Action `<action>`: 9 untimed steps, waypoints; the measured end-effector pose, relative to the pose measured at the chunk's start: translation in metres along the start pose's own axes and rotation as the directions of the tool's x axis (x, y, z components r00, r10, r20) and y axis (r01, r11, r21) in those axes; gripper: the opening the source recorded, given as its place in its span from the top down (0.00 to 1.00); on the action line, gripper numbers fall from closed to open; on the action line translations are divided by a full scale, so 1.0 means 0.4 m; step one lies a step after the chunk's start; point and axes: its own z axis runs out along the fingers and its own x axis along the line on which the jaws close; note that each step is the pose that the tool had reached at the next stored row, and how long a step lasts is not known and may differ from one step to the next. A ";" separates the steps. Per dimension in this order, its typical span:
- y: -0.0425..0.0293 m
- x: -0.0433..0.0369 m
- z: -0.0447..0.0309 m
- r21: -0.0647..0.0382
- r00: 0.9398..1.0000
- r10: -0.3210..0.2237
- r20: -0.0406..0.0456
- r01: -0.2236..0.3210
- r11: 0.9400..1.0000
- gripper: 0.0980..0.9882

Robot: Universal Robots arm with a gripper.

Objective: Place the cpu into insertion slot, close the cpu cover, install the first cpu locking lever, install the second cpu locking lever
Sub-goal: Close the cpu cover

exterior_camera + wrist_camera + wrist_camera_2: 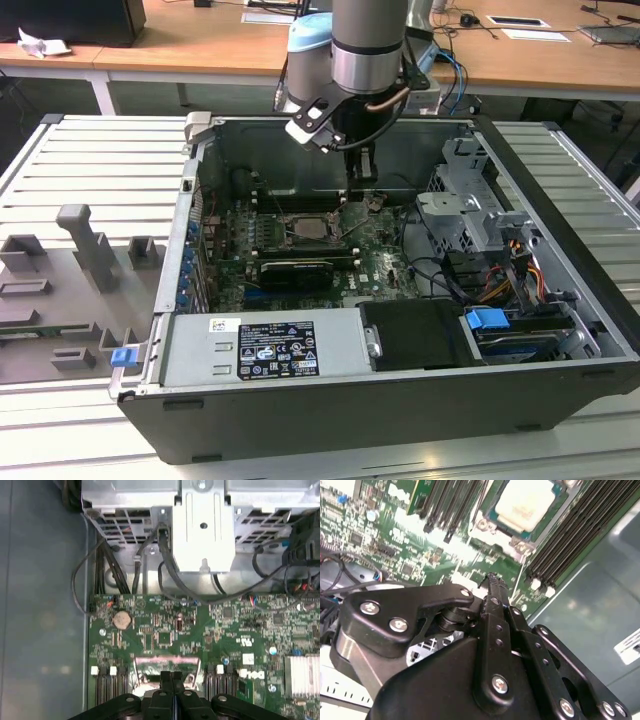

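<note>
The gripper [493,580], its fingers [166,681] pressed together on nothing, hangs close over the open cpu cover [167,661], just beside the insertion slot [291,224] where the cpu [525,502] already sits, and I'd worry those narrow tips could skid off the thin plate and jab the motherboard [150,630].

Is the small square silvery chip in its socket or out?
In: the square silvery-tan cpu lies flat inside the metal-rimmed insertion slot.

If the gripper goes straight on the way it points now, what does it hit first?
Most likely the cpu cover. In the first wrist view it stands open just past the shut tips of the gripper, with the board beyond it. The gap left is hard to judge.
</note>
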 end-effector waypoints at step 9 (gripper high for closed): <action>0.042 0.000 0.003 0.002 1.000 0.000 0.000 0.000 1.000 0.99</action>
